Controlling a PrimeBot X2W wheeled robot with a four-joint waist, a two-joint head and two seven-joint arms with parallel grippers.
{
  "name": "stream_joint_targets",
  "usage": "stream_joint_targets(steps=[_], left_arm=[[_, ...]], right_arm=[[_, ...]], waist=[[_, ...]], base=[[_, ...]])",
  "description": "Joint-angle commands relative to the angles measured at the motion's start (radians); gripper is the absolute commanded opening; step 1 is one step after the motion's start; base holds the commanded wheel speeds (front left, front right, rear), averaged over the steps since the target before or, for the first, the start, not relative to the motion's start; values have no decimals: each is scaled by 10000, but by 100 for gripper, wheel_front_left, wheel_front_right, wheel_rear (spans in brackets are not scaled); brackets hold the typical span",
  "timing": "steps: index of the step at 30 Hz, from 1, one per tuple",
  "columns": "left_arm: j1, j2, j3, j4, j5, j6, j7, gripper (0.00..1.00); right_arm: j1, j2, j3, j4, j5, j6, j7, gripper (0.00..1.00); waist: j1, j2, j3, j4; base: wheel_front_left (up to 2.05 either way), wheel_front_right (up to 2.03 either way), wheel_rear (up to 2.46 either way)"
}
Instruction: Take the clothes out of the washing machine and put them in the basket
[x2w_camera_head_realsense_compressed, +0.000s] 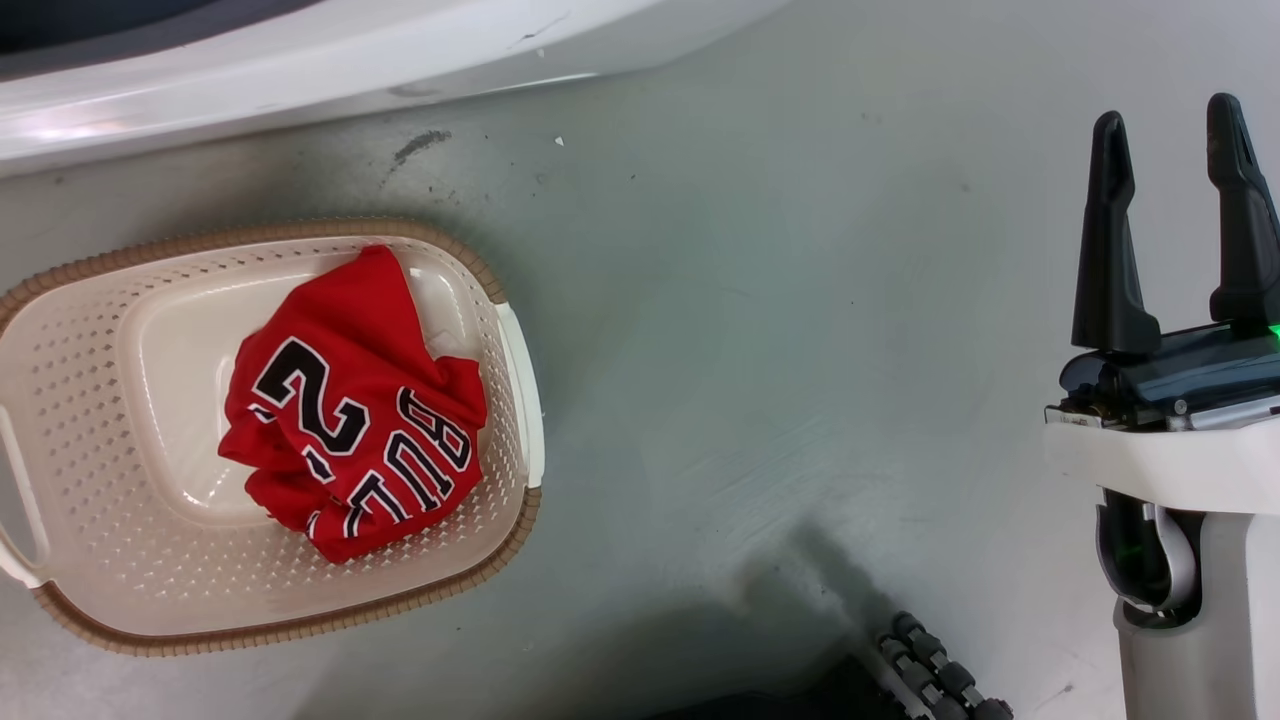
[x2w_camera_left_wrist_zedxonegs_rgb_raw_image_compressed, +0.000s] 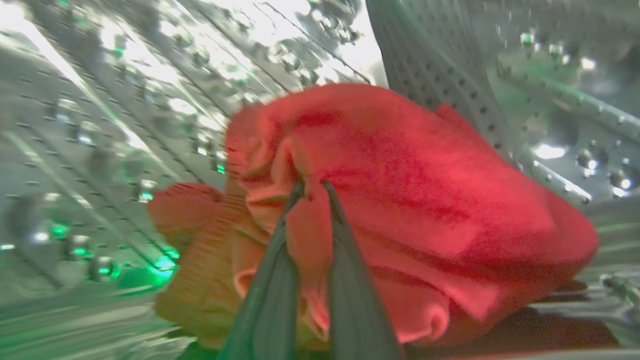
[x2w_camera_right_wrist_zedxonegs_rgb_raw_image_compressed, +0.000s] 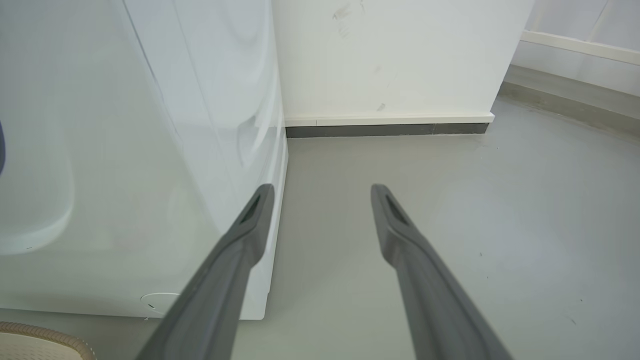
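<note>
A red jersey (x2w_camera_head_realsense_compressed: 350, 420) with black number and letters lies crumpled in the cream basket (x2w_camera_head_realsense_compressed: 100, 330) on the floor at the left. The white washing machine (x2w_camera_head_realsense_compressed: 300, 70) runs along the top edge of the head view. Inside its perforated steel drum (x2w_camera_left_wrist_zedxonegs_rgb_raw_image_compressed: 125, 100), my left gripper (x2w_camera_left_wrist_zedxonegs_rgb_raw_image_compressed: 312, 186) is shut on a fold of another red garment (x2w_camera_left_wrist_zedxonegs_rgb_raw_image_compressed: 425, 200) with a ribbed trim at its left. My right gripper (x2w_camera_head_realsense_compressed: 1170, 125) stands open over bare floor at the right, nothing between its fingers; it (x2w_camera_right_wrist_zedxonegs_rgb_raw_image_compressed: 322, 192) points past the machine's side (x2w_camera_right_wrist_zedxonegs_rgb_raw_image_compressed: 125, 150).
Grey floor (x2w_camera_head_realsense_compressed: 800, 350) spreads between the basket and my right arm. A white wall with a dark skirting (x2w_camera_right_wrist_zedxonegs_rgb_raw_image_compressed: 390, 125) stands behind the machine. A basket corner (x2w_camera_right_wrist_zedxonegs_rgb_raw_image_compressed: 30, 340) shows at the lower left of the right wrist view. A dark ribbed part (x2w_camera_head_realsense_compressed: 940, 670) sits at the bottom edge.
</note>
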Motion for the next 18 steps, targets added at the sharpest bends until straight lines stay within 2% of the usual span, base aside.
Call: stream_joint_targets(steps=[1,10,18], left_arm=[[167,-2,-11,25,-14,-27,-219,0],[822,-83,-69,119,-213,-48,-2086,0],[2141,-592,-256,233,-515,-119,-3618,0]], right_arm=[[-114,10,0,10,3,-7,-25,100],[98,10,62,160,-147,-7,-25,100],[472,10,150,367,-320,-7,-23,100]], waist=[[-1,0,-105,14],[-1,0,-887,142],[-1,0,-1891,340]], base=[[0,0,0],[0,0,0],[0,0,0]])
